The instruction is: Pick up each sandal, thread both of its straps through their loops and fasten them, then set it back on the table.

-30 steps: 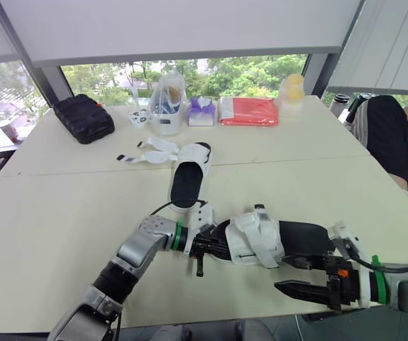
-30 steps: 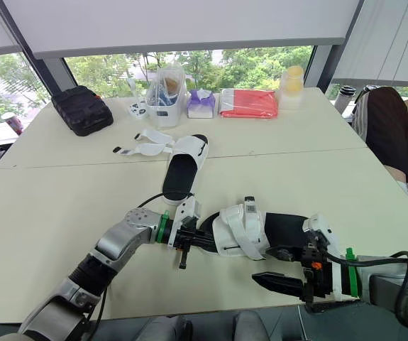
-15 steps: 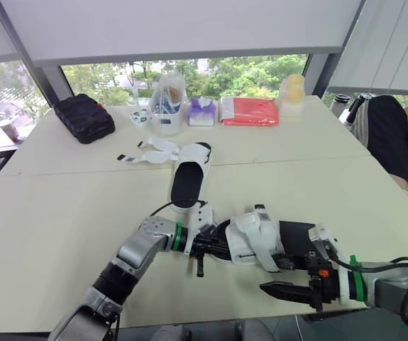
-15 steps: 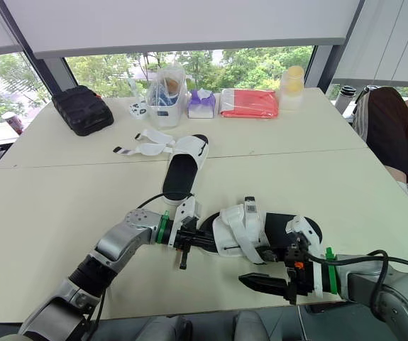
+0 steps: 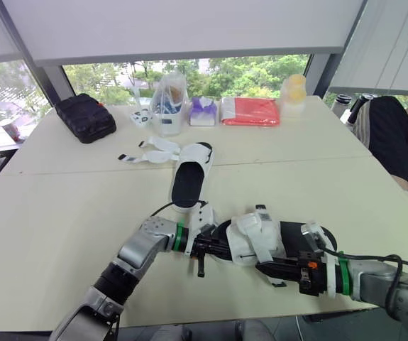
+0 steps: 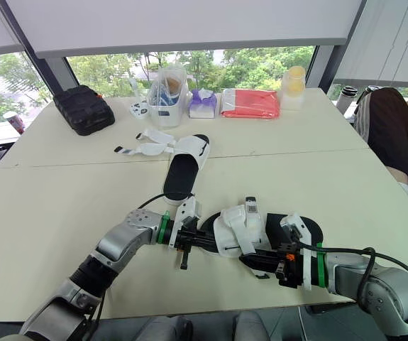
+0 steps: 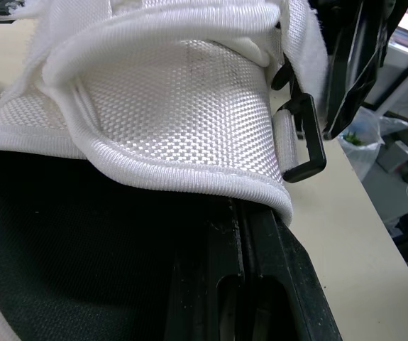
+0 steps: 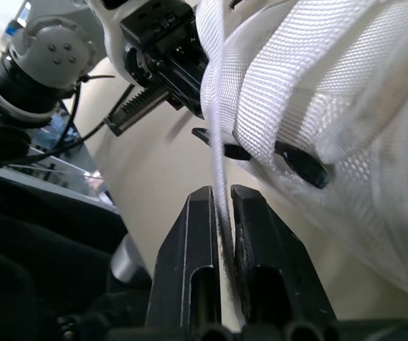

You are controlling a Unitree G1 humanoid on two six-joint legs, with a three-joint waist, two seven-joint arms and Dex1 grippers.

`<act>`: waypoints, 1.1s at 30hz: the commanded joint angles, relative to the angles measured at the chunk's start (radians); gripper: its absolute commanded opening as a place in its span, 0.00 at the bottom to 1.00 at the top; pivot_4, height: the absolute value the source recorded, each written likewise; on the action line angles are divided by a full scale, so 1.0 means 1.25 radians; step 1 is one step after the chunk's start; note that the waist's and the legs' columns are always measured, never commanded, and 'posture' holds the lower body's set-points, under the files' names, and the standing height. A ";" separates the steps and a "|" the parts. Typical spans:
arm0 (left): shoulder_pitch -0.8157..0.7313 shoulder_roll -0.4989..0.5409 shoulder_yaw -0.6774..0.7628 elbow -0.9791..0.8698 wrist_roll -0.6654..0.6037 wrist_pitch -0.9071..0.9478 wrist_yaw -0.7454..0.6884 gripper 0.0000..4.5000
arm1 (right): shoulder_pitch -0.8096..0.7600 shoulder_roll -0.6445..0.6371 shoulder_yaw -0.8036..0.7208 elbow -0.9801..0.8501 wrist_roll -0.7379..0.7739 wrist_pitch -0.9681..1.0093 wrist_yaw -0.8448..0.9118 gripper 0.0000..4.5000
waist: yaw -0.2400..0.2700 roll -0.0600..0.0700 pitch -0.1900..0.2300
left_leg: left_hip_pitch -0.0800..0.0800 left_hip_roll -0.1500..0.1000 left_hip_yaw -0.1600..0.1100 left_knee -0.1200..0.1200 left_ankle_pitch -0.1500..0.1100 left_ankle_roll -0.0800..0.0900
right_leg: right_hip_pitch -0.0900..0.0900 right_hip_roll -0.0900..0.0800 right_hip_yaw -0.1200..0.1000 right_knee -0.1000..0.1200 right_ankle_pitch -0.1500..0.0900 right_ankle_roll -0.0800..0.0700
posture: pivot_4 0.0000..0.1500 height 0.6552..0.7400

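The near sandal (image 5: 260, 240), black-soled with white straps, lies close to the table's front edge. My left gripper (image 5: 214, 246) is shut on nothing at its toe end; in the left wrist view the closed fingers (image 7: 260, 284) lie over the black sole, their tips under the white upper, beside a black buckle loop (image 7: 300, 139). At the sandal's near side my right gripper (image 5: 265, 268) is shut on a thin white strap (image 8: 219, 153), which runs down between its fingers (image 8: 201, 234). The second sandal (image 5: 188, 181) lies farther back mid-table, its straps (image 5: 150, 150) spread open.
Along the far edge stand a black pouch (image 5: 84, 117), a clear plastic container (image 5: 167, 99), a tissue box (image 5: 202, 111), a red packet (image 5: 249, 111) and a yellow bottle (image 5: 292, 92). A person (image 5: 395, 142) sits at the table's right side.
My right gripper has moved left to the near sandal's side and gone from wide open to shut on a strap. The left arm and both sandals have stayed put.
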 commanded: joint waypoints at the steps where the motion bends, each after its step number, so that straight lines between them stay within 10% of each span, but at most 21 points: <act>1: 0.017 0.007 -0.024 0.038 0.035 0.015 0.013 0.00 | -0.018 -0.058 -0.058 -0.066 0.109 0.068 0.028 0.06 | 0.000 0.000 0.000 | 0.000 0.000 0.000 0.000 0.000 0.000 | 0.000 0.000 0.000 0.000 0.000 0.000 | 1.00 1.00; 10: 0.009 -0.009 -0.031 0.058 0.043 0.000 0.014 0.00 | -0.153 -0.033 -0.057 -0.034 0.330 0.138 -0.111 0.06 | 0.011 -0.001 0.000 | 0.000 0.000 0.000 0.000 0.000 0.000 | 0.000 -0.001 0.000 0.000 0.000 0.000 | 1.00 1.00; 17: 0.016 -0.007 -0.022 0.053 0.043 0.002 0.020 0.00 | -0.032 -0.110 -0.050 -0.074 0.112 0.040 -0.016 0.06 | 0.021 -0.001 0.000 | -0.001 -0.001 0.000 0.000 0.000 0.001 | -0.001 -0.001 -0.001 -0.001 0.000 0.000 | 1.00 1.00; 24: 0.022 -0.007 -0.024 0.042 0.039 0.011 0.018 0.00 | 0.122 -0.061 -0.047 -0.090 0.029 -0.018 -0.030 0.68 | 0.018 -0.001 0.000 | 0.000 -0.001 0.001 0.000 0.000 0.000 | 0.001 -0.001 -0.001 0.000 -0.001 0.002 | 1.00 1.00; 33: 0.017 -0.005 -0.032 0.043 0.040 0.013 0.012 0.00 | 0.085 0.087 0.005 -0.093 0.112 0.045 -0.177 0.68 | 0.019 -0.002 0.000 | 0.000 -0.001 0.000 0.000 0.000 0.000 | 0.000 -0.001 -0.001 0.000 -0.001 0.002 | 1.00 1.00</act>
